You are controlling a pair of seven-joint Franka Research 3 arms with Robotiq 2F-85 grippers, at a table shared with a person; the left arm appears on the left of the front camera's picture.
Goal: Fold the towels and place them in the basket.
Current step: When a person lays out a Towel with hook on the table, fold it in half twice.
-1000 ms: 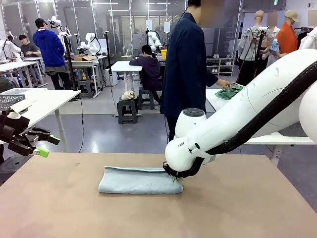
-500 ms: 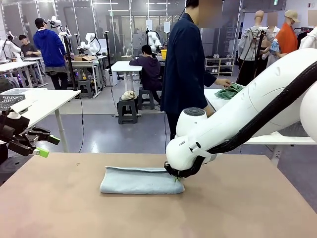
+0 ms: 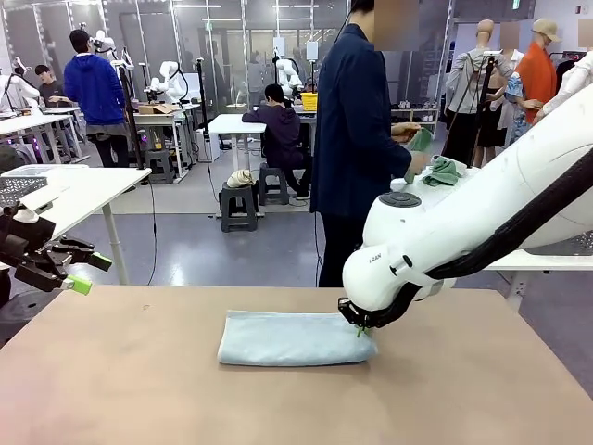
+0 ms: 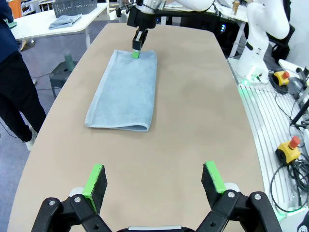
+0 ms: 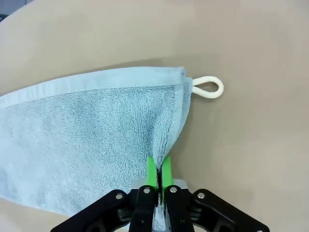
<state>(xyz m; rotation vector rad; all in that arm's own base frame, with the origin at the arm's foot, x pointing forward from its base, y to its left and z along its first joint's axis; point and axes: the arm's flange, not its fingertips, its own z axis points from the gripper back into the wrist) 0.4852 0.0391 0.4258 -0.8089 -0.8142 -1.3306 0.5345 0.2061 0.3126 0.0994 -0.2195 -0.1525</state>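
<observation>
On table (image 3: 139, 389) centre, folded blue-grey towel (image 3: 295, 338) lay flat. Right gripper (image 5: 158, 166) clamped on its end by loop (image 5: 208, 87); left gripper (image 4: 155, 178) wide, empty. Terry judged soft, limp, light: take by hem.

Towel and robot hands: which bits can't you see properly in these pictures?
- Right wrist view: the towel runs off the left edge, so its other end is cut off.
- Front view: the arm's wrist hides how the right gripper pinches.
- Left wrist view: the basket is cut by the top edge; its inside can't be told.
</observation>
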